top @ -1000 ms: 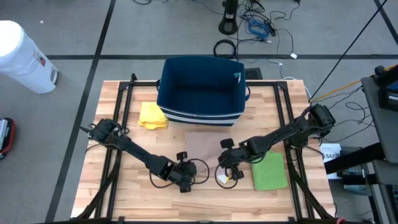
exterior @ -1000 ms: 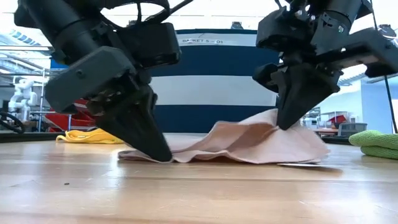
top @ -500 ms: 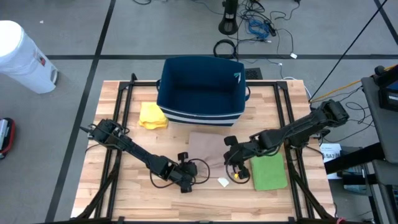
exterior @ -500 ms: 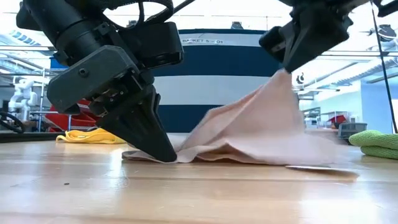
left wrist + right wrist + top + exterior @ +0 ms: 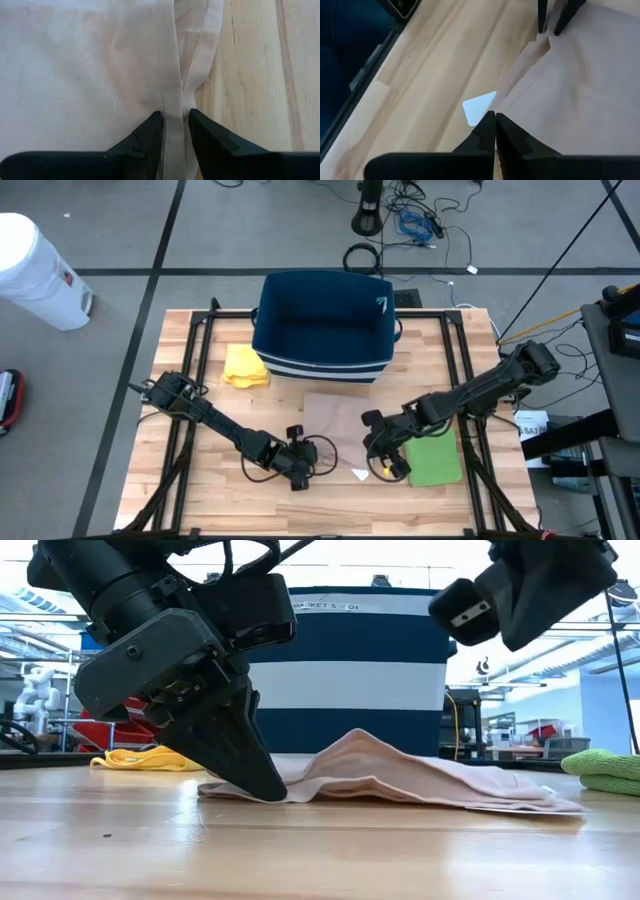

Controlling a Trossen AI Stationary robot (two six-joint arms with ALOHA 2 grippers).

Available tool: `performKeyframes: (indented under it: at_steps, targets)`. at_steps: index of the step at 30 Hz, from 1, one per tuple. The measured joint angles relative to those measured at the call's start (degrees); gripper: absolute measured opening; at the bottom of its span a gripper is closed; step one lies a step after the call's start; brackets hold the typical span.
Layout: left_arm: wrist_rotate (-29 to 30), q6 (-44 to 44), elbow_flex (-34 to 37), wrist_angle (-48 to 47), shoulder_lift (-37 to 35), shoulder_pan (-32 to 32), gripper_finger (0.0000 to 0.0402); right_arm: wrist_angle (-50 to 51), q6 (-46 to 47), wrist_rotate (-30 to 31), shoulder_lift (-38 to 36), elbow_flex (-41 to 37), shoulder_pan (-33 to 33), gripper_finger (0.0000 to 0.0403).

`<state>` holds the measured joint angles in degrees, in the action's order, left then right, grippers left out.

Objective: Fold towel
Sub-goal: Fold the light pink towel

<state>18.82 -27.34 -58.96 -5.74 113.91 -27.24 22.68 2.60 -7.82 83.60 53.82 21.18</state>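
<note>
So the pink towel is lying in the middle of the table, just in front of the navy basket. The left gripper is down at table level, pinching the hem of the towel's near corner. The right gripper hangs above the other near corner with its fingers pressed together, holding nothing. I'd guess it has to drop straight down to regrab that corner.

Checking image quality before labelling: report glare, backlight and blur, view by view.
Low view: bright windows behind leave the left gripper nearly silhouetted over the towel. Left wrist view: the fingers are soft, the towel weave sharp. Right wrist view: the white tag glares, the right gripper is slightly soft. High view: even light.
</note>
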Motion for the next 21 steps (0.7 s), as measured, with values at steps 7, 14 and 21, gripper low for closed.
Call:
performKeyframes:
  at_steps: [7, 14, 21]
  targets:
    - [0.0, 0.0, 0.0, 0.4, 0.0, 0.0, 0.0112, -2.7, 1.2, 2.4, 3.2, 0.0, 0.6, 0.0004]
    - [-0.8, 0.5, 0.2, 0.8, -1.4, -0.3, 0.0112, -8.3, 1.0, 3.4, 10.3, 0.0, 1.1, 0.0056]
    - [-0.7, 2.4, 0.4, -1.0, -4.6, -0.9, 0.0112, -12.0, 1.7, 3.9, 15.7, 0.0, 1.1, 0.0119]
